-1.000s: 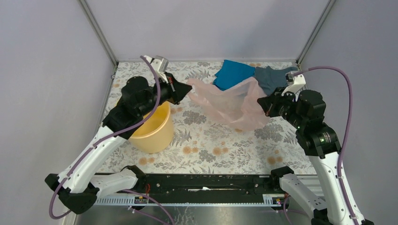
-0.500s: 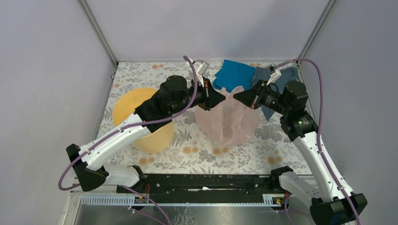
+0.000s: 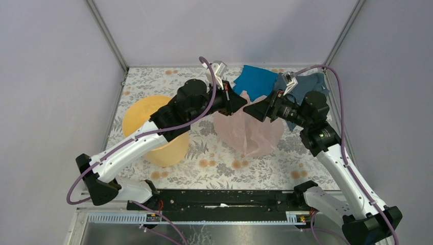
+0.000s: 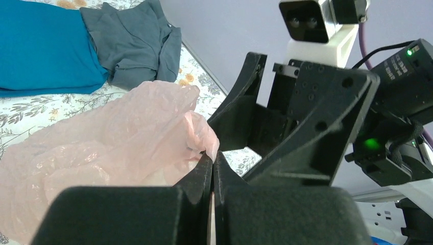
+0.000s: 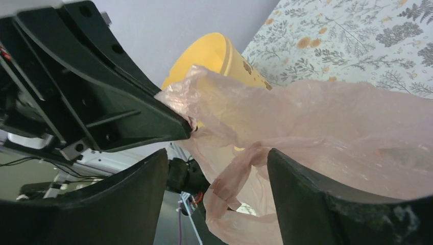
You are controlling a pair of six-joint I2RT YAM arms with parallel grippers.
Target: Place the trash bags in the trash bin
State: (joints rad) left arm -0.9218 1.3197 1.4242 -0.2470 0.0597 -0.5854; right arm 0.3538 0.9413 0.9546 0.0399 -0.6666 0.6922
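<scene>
The trash bag, a thin wrinkled pale-pink film, hangs bunched over the middle of the table. My left gripper is shut on its top edge; in the left wrist view the pink film is pinched at the closed tips. My right gripper faces it from a few centimetres away and stands open. A loose strip of the bag dangles between the right gripper's spread fingers without being clamped. The yellow-orange trash bin stands at the left, partly under my left arm, and its rim shows behind the bag.
A blue cloth and a grey-blue cloth lie at the back of the floral table, right behind both grippers. Grey walls close in the left, back and right sides. The two grippers nearly touch each other.
My left arm swung right from above the bin to the table's middle, keeping its hold on the bag. My right gripper moved left to meet it and opened, letting go of the bag.
</scene>
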